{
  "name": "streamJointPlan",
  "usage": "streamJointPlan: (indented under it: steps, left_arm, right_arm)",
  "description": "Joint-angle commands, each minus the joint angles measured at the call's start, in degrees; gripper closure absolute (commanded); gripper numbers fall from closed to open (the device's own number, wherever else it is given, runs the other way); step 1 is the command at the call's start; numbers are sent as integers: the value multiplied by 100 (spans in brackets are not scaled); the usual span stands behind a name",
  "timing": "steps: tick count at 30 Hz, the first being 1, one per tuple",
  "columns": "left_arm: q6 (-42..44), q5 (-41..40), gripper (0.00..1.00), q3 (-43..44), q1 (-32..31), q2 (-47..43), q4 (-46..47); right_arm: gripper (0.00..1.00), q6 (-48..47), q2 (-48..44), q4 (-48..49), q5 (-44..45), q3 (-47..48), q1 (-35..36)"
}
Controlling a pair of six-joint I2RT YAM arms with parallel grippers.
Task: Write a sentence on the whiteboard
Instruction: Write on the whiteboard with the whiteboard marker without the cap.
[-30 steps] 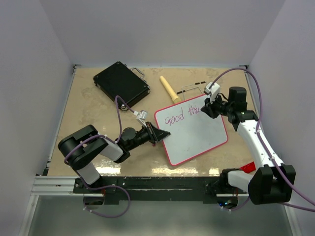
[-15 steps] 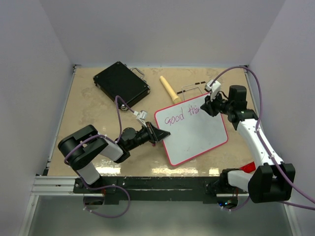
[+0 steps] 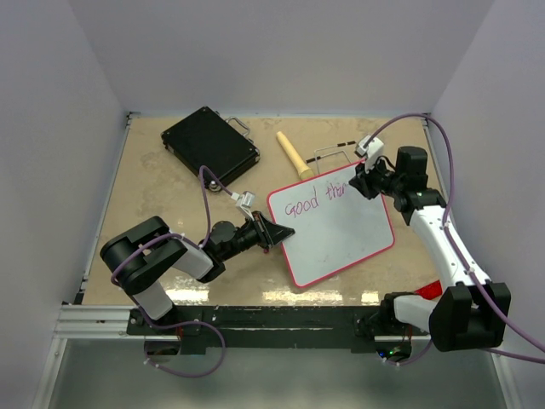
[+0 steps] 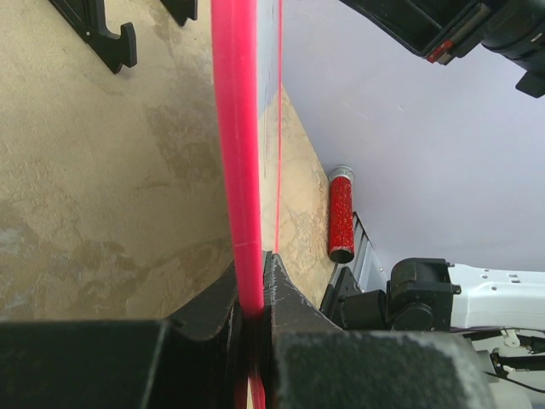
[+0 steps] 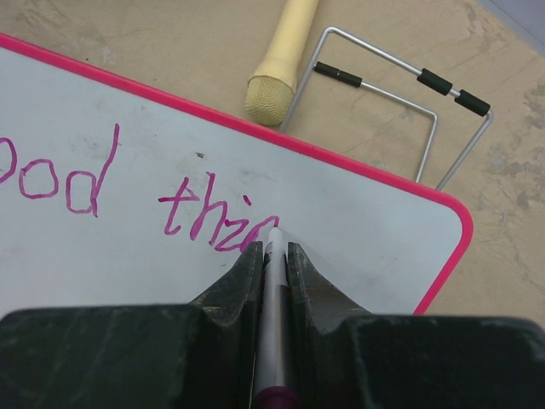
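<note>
Pink-rimmed whiteboard (image 5: 119, 264) under marker (image 5: 272, 298) tip

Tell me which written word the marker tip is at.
The unfinished second word, right of "good"; the marker tip meets its last stroke.

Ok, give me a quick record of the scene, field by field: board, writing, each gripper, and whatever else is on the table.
board: white, pink rim, mid-table
writing: pink, one line, "good" plus a started second word
left gripper: shut on the board's rim
right gripper: shut on marker, tip at the end of the writing
far left: black case
beyond the board: cream handle, wire stand
by the right arm's base: red tube
</note>
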Motion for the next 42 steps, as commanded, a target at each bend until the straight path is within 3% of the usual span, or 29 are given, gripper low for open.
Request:
streamJointPlan:
  steps: [1, 7, 25, 42]
  left_arm:
    - [543, 262, 100, -8, -33, -102, 1130]
    - [534, 279, 100, 10, -33, -76, 1157]
    - [551, 262, 100, -8, -24, -102, 1121]
    - [551, 279, 100, -8, -33, -102, 1148]
  right_arm:
    - [100, -411, -138, -488, -195, 73, -8]
    - [100, -456, -209, -612, -81, 29, -8]
    - [100, 160, -60, 267, 491, 117, -26]
    - [100, -200, -94, -190, -160, 38, -26]
